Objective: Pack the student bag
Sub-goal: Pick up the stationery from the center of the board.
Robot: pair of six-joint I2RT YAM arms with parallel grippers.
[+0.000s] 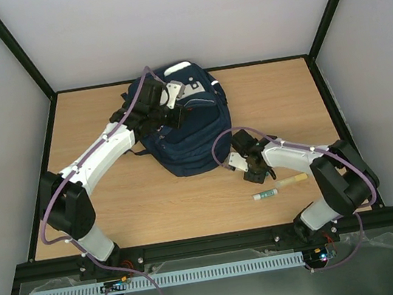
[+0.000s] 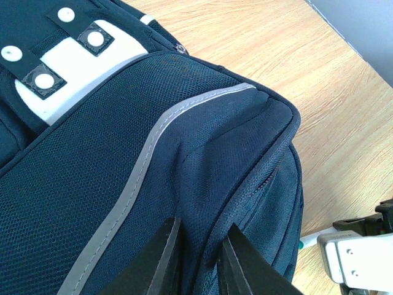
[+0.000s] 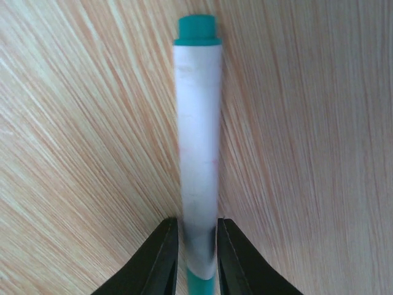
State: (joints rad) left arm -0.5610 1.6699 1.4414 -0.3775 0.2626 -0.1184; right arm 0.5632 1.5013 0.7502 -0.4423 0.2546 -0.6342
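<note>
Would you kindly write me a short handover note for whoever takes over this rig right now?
Left gripper: jaws pinched on a fold of the student bag beside its zip.
Right gripper: jaws straddle the white marker on the table; grip uncertain.
Yellowish stick lies near the marker, outside the bag.
Done: bag held at the table's far middle; its contents cannot be seen.
Left: get marker and stick into the bag.
</note>
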